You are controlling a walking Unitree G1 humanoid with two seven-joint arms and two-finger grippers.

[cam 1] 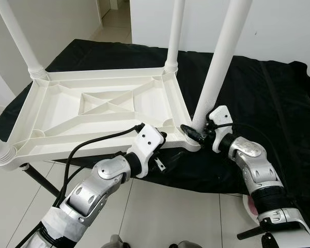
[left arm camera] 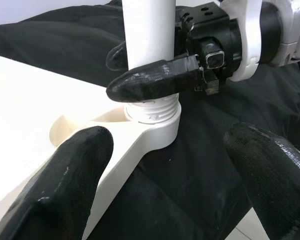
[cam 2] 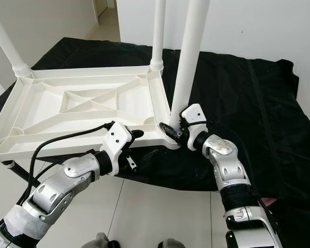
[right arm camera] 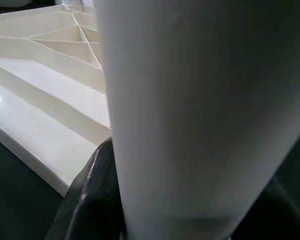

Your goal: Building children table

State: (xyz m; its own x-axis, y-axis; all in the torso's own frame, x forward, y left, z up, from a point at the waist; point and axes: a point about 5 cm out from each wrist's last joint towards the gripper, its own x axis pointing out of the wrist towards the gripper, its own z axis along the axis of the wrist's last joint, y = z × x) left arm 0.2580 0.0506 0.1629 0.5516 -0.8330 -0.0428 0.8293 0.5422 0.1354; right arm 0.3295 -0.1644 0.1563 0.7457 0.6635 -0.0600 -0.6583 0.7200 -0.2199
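Right end effector [cam 1: 192, 132] is grasping the near leg [cam 1: 219, 62] at its socket on the upturned white table [cam 1: 101, 111]; left end effector [cam 1: 163, 138], fingers spread, is hovering beside that corner.

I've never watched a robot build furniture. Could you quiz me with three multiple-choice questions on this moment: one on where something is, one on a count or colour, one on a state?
1. Where does the right pincer sit?
A. At the foot of the near-right leg
B. On the floor
C. At the far-left leg

2. How many legs stand in the upturned table top?
A. One
B. Two
C. Four

3. How is the left pincer?
A. Shut on a leg
B. Open, near the corner socket
C. Holding a screwdriver

Answers:
1 A: its black fingers clasp that leg just above the threads.
2 C: one white leg rises from each corner.
3 B: the left wrist view shows its fingers spread, holding nothing.
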